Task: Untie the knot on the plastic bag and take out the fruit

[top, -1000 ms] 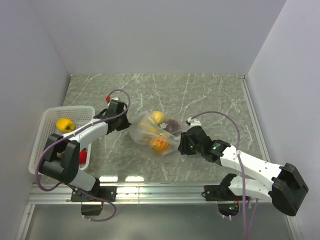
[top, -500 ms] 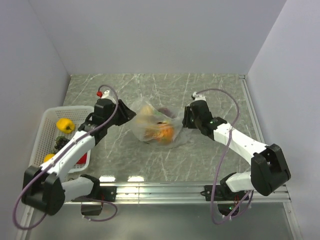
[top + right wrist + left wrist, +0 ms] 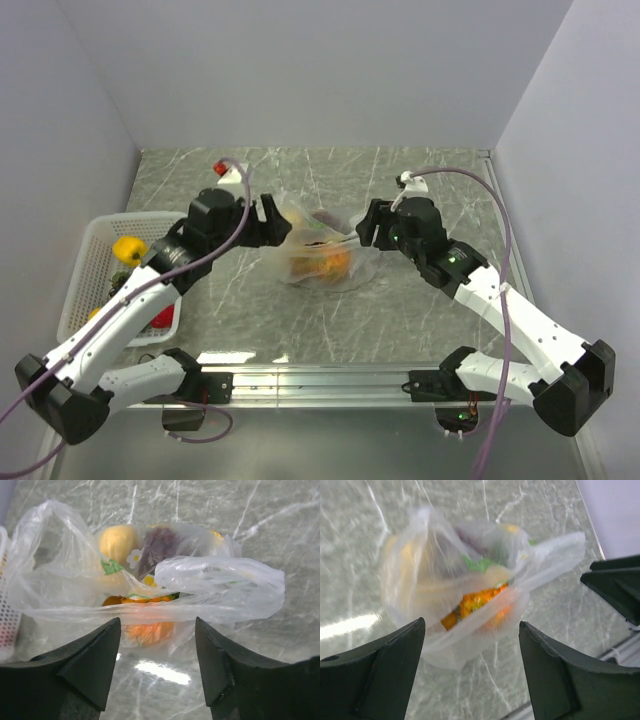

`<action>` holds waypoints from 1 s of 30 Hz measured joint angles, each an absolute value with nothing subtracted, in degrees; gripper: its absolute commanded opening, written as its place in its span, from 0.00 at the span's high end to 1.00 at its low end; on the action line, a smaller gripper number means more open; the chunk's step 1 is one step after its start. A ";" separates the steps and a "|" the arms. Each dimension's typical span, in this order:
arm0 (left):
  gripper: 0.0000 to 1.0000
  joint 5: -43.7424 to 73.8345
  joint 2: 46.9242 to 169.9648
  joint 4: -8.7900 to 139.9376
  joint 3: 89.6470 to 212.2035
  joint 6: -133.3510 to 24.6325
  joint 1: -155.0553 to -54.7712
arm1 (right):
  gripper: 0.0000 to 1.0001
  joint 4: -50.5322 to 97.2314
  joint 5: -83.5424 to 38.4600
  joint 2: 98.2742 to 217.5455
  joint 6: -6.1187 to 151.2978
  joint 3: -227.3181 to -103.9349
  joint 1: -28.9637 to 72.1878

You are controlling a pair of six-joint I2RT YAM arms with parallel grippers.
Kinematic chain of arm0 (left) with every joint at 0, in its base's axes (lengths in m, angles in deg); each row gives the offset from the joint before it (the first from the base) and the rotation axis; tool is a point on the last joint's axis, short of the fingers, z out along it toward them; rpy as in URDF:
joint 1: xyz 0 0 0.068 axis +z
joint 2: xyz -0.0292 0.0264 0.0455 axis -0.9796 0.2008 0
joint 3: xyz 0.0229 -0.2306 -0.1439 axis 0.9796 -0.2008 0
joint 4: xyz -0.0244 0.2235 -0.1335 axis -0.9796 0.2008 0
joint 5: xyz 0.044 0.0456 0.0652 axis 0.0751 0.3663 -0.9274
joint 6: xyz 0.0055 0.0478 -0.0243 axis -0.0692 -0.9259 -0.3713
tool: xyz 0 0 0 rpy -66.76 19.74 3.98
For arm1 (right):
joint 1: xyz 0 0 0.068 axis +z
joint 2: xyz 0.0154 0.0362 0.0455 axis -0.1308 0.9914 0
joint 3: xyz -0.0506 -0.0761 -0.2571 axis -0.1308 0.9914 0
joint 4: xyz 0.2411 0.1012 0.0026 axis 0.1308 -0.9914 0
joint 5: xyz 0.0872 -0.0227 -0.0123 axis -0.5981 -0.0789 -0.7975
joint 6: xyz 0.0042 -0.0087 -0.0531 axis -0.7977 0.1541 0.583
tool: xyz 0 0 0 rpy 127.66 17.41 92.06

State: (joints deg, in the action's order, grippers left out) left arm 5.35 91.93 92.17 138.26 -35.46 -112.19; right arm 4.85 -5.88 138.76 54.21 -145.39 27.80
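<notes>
The clear plastic bag point(image 3: 312, 250) lies on the marble table between my two grippers. Through it I see an orange pineapple point(image 3: 150, 630), a yellow fruit point(image 3: 117, 540) and purple grapes point(image 3: 157, 545). No knot is in view: the bag's two handle loops point(image 3: 220, 577) stand apart and slack. My left gripper point(image 3: 270, 222) hangs at the bag's left side, open, with nothing between its fingers point(image 3: 395, 655). My right gripper point(image 3: 365, 226) is at the bag's right side, also open, and in the right wrist view point(image 3: 157, 621) the bag lies just beyond its tips.
A white basket point(image 3: 95, 225) stands at the table's left edge, holding a yellow fruit point(image 3: 128, 250) and a red one point(image 3: 163, 318). White walls close in the left, back and right. The metal rail runs along the near edge.
Both grippers have opened; the left one was shut a second ago. Both arms swung toward the back of the table, and the bag now sits a little farther back between them.
</notes>
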 measured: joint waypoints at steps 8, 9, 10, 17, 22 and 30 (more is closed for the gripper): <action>0.19 0.48 93.77 95.86 147.14 -43.13 -114.73 | 0.25 5.09 -1.25 140.66 38.30 -142.46 27.97; 0.19 0.63 94.05 95.60 147.14 -44.25 -115.28 | 0.25 5.20 -1.05 141.27 36.99 -142.35 27.97; 0.18 0.68 95.21 95.03 147.14 -45.58 -116.19 | 0.26 5.40 -0.88 142.13 35.48 -142.35 27.97; 0.18 -0.42 111.87 93.48 151.62 -53.97 -121.94 | 0.28 7.89 -1.78 148.33 27.79 -141.98 27.97; 0.17 -2.80 120.37 93.79 154.44 -59.02 -122.77 | 0.30 9.44 -2.78 149.45 25.36 -139.40 27.97; 0.20 -5.99 126.95 93.74 156.91 -63.33 -124.24 | 0.38 12.00 -4.05 150.80 23.68 -136.62 27.99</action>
